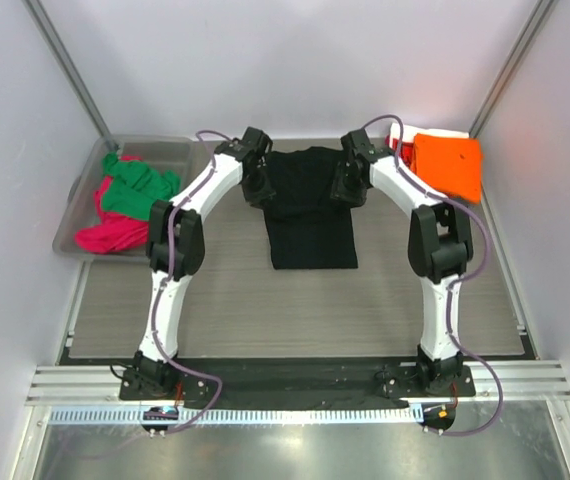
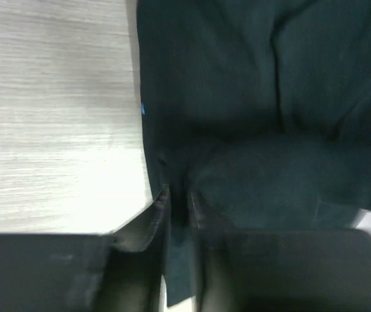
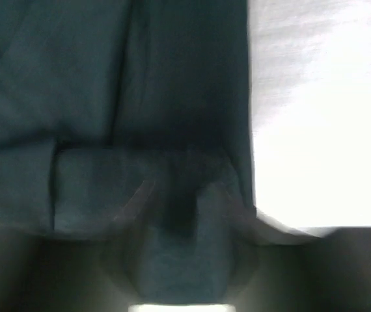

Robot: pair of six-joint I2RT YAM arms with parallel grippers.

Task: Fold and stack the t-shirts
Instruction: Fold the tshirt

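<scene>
Left end effector point(image 2: 179, 196): letting go of the black t-shirt point(image 1: 310, 222) edge.
Right end effector point(image 3: 176, 211): I read it opening over the same cloth.
Risk: I judge the released cloth may slip and skew the fold.

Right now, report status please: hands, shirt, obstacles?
Both opening on black t-shirt, upper sides: left hand, right hand. Shirt partly folded on table. Apart, no obstruction: orange t-shirt, bin.

The right fingers point(image 3: 219, 214) no longer pinch the black tee point(image 3: 107, 78).
</scene>
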